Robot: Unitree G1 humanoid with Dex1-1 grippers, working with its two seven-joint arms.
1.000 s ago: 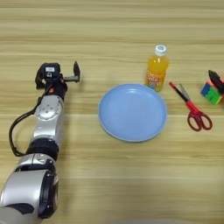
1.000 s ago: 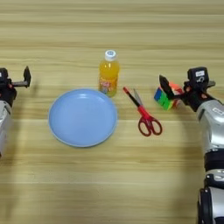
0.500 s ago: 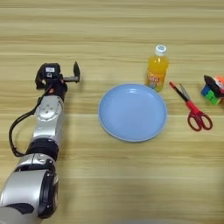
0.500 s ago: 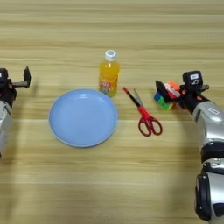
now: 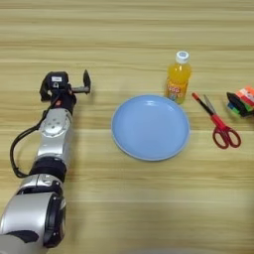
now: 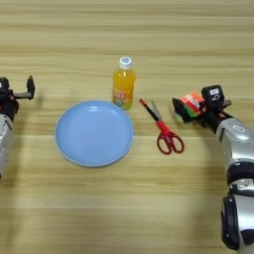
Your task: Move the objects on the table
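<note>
R gripper (image 6: 191,106) at mid-right open at puzzle cube (image 6: 191,103), prob pre-grasp; next needs firm grip; L gripper (image 5: 79,88) released, parked.

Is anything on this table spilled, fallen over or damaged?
Nothing stands out. The bottle stands upright with its cap on, the plate lies flat, the scissors lie flat, and the right gripper is open at the puzzle cube.

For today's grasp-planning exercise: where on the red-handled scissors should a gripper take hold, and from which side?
Grip the scissors from above, probably at the narrow neck between blades and red loops. They lie flat on the table, blades towards the bottle, so jaws should straddle the neck crosswise.
</note>
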